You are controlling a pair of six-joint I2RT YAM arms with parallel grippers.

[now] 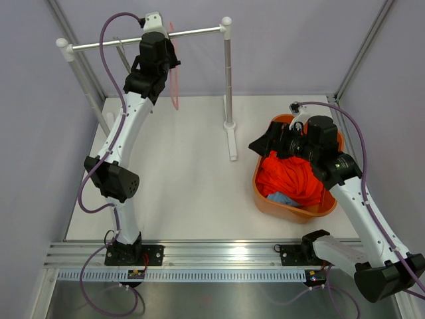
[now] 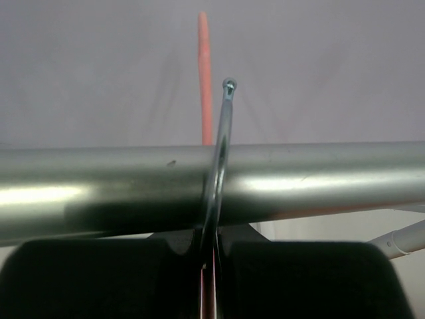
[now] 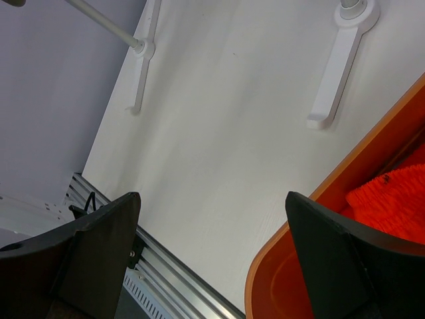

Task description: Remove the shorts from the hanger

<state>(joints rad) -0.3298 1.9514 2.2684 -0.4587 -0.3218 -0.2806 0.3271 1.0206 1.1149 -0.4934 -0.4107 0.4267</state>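
Over the far edge of the counter, left claw pinching the hanger hook, right claw spread wide, I'd let go of it there on the rail.

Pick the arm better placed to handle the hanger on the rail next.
Left. The left pincer is shut on the hanger at its metal hook, right at the rail. The right pincer hangs open over the basket holding the shorts, away from the rail.
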